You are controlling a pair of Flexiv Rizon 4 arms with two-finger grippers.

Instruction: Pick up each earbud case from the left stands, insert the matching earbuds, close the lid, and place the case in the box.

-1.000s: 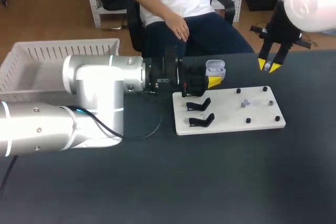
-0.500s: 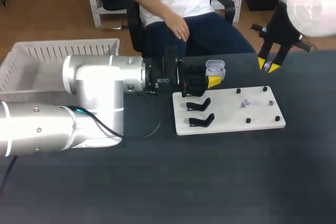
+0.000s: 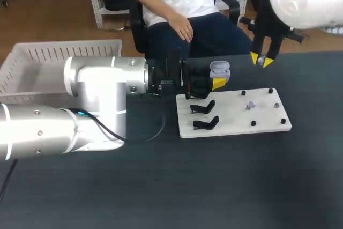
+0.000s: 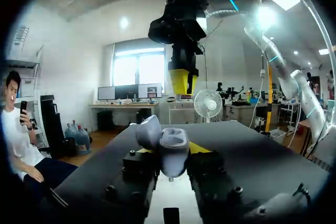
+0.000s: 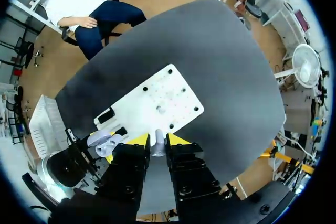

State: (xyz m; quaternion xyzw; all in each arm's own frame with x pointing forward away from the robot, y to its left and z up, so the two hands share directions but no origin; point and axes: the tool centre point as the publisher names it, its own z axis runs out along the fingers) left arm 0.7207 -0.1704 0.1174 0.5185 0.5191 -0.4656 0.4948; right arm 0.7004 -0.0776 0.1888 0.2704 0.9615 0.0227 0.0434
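My left gripper [image 3: 218,82] is shut on a pale grey earbud case [image 3: 220,70] with its lid open, held just above the back left corner of the white board [image 3: 233,124]. In the left wrist view the case [image 4: 167,148] sits between the fingers, lid up. My right gripper [image 3: 260,60] hangs above the table's far edge, right of the case, shut on a small pale earbud [image 5: 157,144]. From the left wrist it shows as yellow tips [image 4: 182,81] pointing down, beyond the case. Two black stands [image 3: 203,115] on the board's left side hold nothing.
A small pale piece [image 3: 250,105] lies on the board among several black pegs. A white slatted basket [image 3: 32,60] stands at the far left, partly behind my left arm. Dark tabletop [image 3: 214,186] stretches in front of the board.
My right gripper has moved left and towards the table's far edge with the earbud, closer to the open case. The left arm and case have stayed put.
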